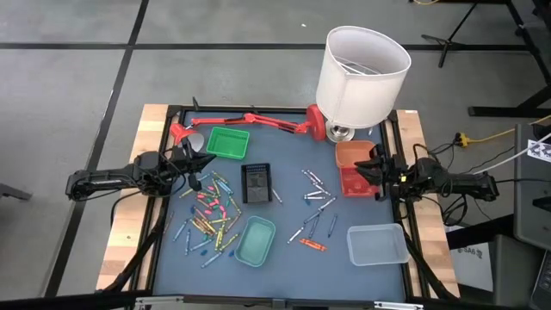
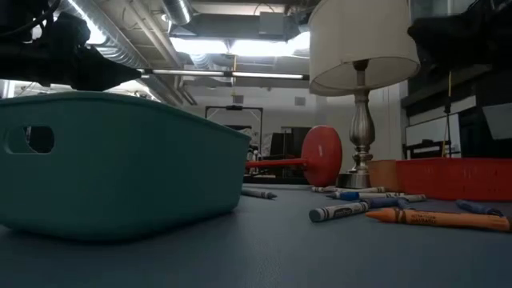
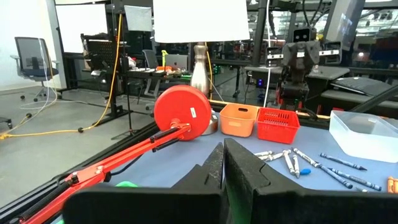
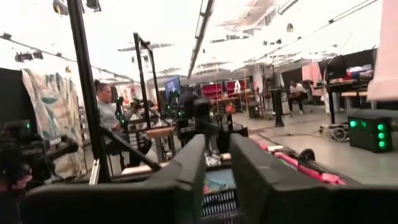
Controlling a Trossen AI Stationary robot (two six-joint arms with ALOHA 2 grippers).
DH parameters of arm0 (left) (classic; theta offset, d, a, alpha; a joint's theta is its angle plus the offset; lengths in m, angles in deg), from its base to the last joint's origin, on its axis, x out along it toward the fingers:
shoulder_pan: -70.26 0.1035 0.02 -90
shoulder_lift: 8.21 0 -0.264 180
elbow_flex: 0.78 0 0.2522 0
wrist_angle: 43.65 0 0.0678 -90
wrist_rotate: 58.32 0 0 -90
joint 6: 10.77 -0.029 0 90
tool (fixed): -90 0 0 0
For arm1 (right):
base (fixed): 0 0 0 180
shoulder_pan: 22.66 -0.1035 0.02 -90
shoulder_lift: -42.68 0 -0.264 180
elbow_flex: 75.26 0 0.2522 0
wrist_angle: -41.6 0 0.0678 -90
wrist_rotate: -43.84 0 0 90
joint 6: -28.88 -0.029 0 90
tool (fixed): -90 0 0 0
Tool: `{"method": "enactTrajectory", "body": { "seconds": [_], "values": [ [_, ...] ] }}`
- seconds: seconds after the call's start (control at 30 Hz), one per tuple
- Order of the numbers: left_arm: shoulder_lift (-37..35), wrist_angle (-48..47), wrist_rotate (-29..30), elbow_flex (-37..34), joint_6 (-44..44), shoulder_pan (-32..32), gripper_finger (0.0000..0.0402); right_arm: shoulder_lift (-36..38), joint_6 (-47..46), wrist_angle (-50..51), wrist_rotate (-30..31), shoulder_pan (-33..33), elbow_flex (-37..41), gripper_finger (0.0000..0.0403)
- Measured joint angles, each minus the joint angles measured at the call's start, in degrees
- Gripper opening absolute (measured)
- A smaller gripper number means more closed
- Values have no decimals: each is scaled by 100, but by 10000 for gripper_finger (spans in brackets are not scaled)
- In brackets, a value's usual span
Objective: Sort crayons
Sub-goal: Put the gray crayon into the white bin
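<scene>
Many crayons lie flat on the dark mat in two scatters: a dense one (image 1: 211, 215) at the left and a looser one (image 1: 314, 202) at the right; some show in the low view (image 2: 352, 210) and the left wrist view (image 3: 298, 160). My left gripper (image 1: 205, 164) (image 3: 222, 163) is shut and empty. It points level toward the table's right, above the mat just beyond the left scatter. My right gripper (image 1: 366, 168) (image 4: 217, 165) is open with nothing between its fingers, raised beside the red tray (image 1: 357, 181) at the right edge.
Small trays stand on the mat: green (image 1: 226, 142), black (image 1: 256, 182), teal (image 1: 256, 239), orange (image 1: 351, 153) and clear (image 1: 377, 244). A white-shaded lamp (image 1: 362, 65) stands at the far right. A red desk lamp (image 1: 250, 120) lies along the far edge.
</scene>
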Motion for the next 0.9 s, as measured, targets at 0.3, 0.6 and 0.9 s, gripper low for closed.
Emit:
{"method": "enactTrajectory", "body": {
  "seconds": [0.3, 0.6, 0.9],
  "values": [
    [0, 72, 0, 0, 8, 1, 0, -1646, 2, -35, -98, -1, -842, 146],
    [2, 101, 0, -1, 7, -1, 0, -4378, 445, 1243, -107, -2, -2340, 147],
    [2, 98, 0, 1, 7, 0, 0, -6538, 754, 2593, -111, -2, -3609, 147]
  ]
}}
